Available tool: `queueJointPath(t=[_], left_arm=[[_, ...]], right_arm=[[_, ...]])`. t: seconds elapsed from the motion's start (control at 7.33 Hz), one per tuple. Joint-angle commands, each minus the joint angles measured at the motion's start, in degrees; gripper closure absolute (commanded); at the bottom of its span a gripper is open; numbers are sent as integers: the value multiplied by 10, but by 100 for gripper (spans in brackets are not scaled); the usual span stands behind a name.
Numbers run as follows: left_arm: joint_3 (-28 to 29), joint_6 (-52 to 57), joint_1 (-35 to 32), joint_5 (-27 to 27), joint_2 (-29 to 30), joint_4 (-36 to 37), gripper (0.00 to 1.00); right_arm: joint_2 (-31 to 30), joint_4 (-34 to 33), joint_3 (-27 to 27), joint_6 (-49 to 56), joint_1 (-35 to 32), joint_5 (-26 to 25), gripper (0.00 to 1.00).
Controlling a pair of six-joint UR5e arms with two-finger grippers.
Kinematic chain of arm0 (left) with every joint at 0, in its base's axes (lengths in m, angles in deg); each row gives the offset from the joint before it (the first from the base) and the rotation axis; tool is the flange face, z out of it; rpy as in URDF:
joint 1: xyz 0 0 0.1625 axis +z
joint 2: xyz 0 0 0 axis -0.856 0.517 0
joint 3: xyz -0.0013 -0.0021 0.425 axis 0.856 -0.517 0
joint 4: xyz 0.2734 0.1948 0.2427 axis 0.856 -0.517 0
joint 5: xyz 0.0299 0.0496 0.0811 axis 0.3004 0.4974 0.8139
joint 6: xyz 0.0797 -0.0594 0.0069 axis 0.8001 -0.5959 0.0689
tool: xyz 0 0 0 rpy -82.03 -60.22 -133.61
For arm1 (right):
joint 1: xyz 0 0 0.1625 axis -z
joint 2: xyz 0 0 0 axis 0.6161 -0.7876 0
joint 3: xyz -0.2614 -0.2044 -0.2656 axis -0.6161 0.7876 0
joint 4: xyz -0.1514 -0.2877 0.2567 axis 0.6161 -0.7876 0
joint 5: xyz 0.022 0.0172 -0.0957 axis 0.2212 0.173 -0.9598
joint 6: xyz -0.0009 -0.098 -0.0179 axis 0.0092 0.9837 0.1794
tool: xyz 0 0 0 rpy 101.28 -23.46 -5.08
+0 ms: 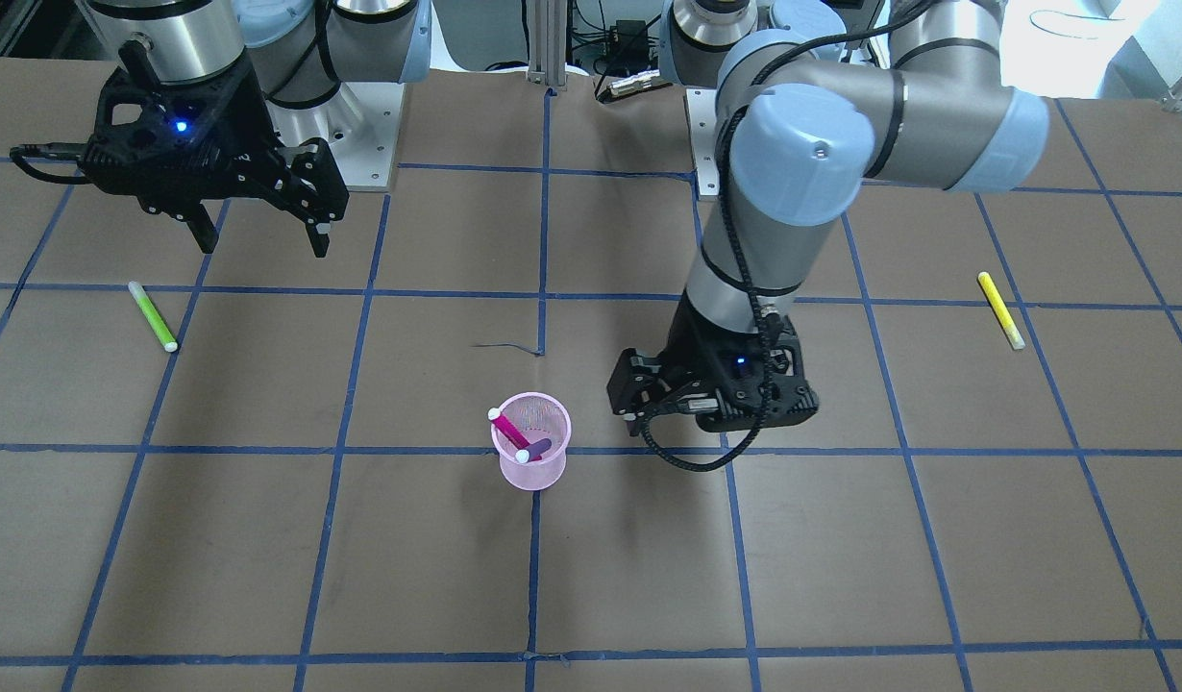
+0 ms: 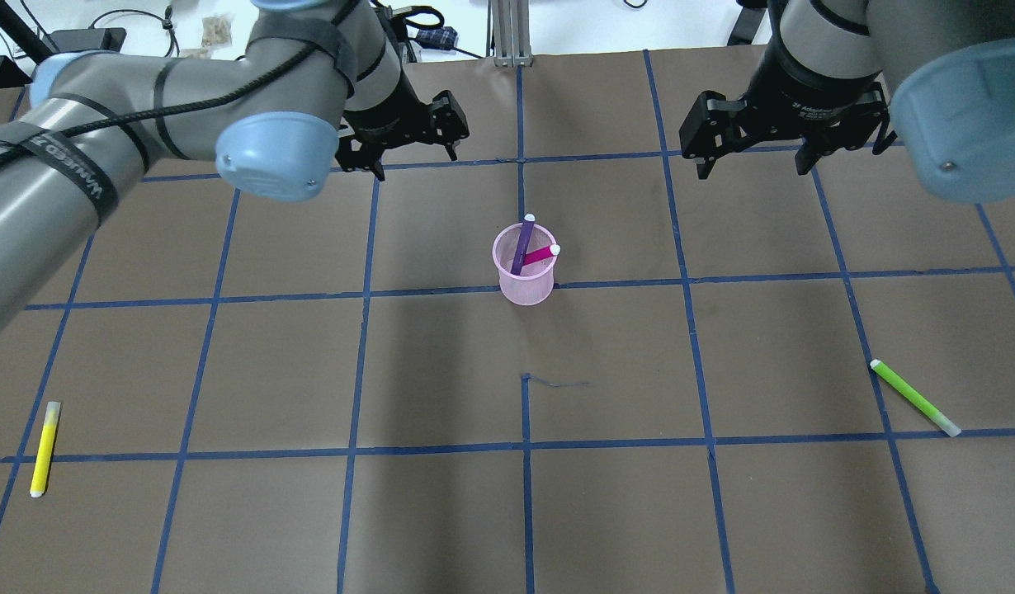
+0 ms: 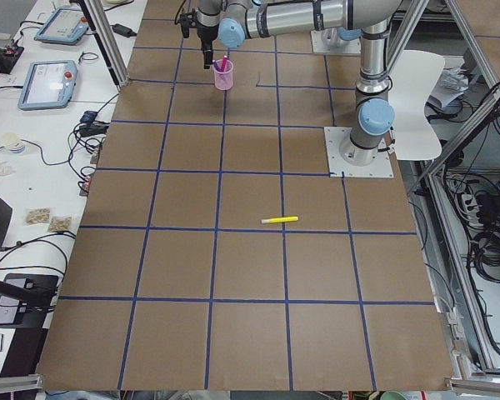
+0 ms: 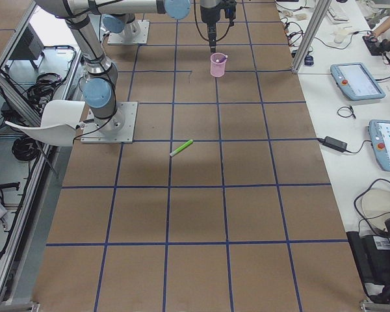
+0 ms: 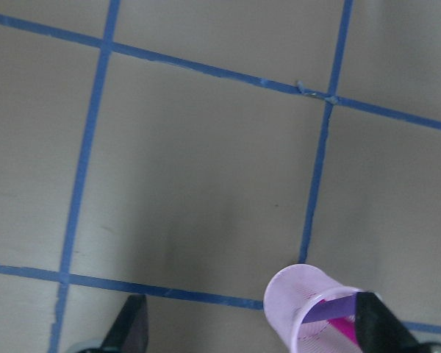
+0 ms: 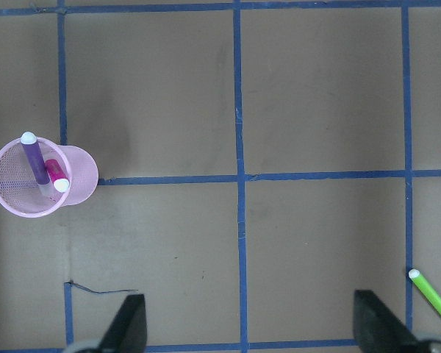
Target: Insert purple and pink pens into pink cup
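Note:
The pink mesh cup (image 2: 525, 285) stands upright near the table's middle. A purple pen (image 2: 521, 246) and a pink pen (image 2: 542, 253) both stand tilted inside it, white caps up. The cup also shows in the front view (image 1: 533, 470), with the pink pen (image 1: 509, 430) and the purple pen (image 1: 541, 446) in it. My left gripper (image 2: 417, 161) is open and empty, just beyond the cup on its left side. In the left wrist view the cup (image 5: 298, 294) sits by one finger (image 5: 378, 323). My right gripper (image 2: 753, 169) is open and empty, well to the cup's right.
A yellow pen (image 2: 44, 448) lies on the table at the near left. A green pen (image 2: 914, 398) lies at the near right; its end shows in the right wrist view (image 6: 432, 298). Blue tape lines grid the brown table.

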Motion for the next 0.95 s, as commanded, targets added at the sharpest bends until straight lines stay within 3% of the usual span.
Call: queueJointPath(t=[0.0, 0.41, 0.82], left_arm=[[7, 189, 64, 4, -42, -103, 0], [-11, 205, 117, 24, -107, -204, 0], [-64, 187, 113, 36, -180, -203, 0]], right_arm=[[0, 0, 0, 0, 0, 0, 0], [0, 0, 0, -2, 0, 0, 0], [0, 0, -2, -3, 0, 0, 0]])
